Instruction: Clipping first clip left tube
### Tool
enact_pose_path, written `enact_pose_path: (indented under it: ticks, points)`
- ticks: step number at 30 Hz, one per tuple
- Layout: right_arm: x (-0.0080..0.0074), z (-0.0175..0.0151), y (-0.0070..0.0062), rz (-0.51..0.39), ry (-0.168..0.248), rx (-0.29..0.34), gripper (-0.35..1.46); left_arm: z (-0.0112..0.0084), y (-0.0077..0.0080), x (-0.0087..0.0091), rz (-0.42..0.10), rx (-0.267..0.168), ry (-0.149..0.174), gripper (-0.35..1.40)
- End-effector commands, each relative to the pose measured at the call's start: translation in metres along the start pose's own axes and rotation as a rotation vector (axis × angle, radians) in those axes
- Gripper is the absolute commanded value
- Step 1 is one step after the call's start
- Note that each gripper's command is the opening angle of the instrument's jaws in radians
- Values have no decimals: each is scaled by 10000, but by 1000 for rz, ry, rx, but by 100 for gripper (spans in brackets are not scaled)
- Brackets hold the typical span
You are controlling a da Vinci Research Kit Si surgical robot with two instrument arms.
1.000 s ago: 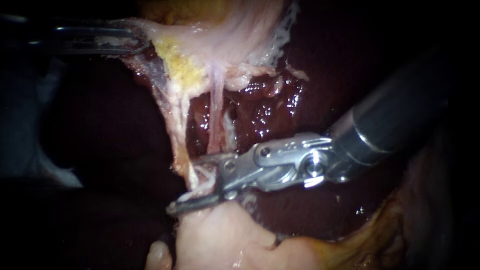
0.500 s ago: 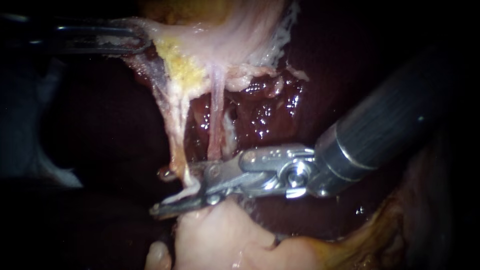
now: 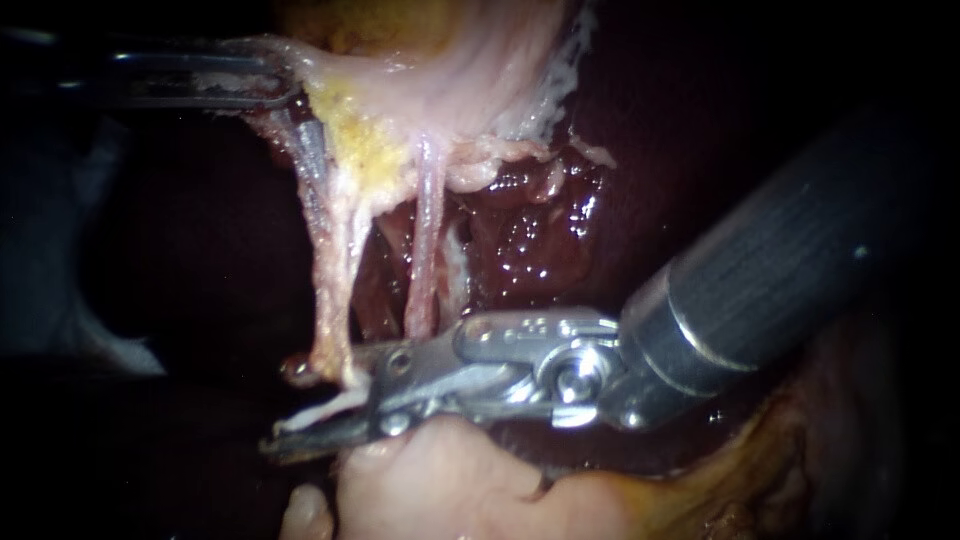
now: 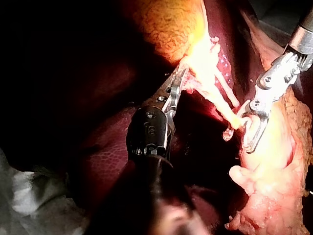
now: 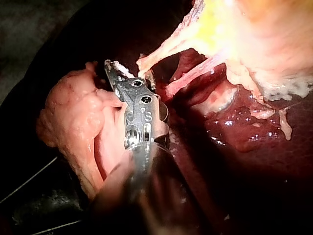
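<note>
Our left hand pinches the tissue up high, the left tube hangs down from it, and our right hand has slid left, so the tube now sits between its spread halves and we think it can clip.

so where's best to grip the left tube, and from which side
Its lower end, from the right, with the right instrument. There the left tube hangs taut and nearly upright, clear of the right tube, so a crosswise approach can probably straddle it alone.
</note>
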Motion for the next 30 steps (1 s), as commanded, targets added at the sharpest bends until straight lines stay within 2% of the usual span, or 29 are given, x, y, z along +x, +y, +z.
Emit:
enact_pose_path:
  ticks: [1,2,3,6,10,16,30]
  points:
    - [-1,-2,0,10,-1,-3,22,0,0,0,0,0,0,-35]
    - [-2,-4,0,16,2,-4,12,0,0,0,0,0,0,-35]
    - [-3,-7,-1,21,3,-6,-7,0,0,0,0,0,0,-35]
    - [-6,-12,-1,104,2,-10,-35,0,0,0,0,0,0,-35]
    - [-8,-15,0,127,0,-12,-35,0,0,0,0,0,0,-35]
    - [-12,-21,-1,133,-46,-25,-35,-1,-1,1,0,-1,0,-35]
    - [-13,-21,0,132,-49,-27,-35,-1,-2,1,-1,-1,0,-35]
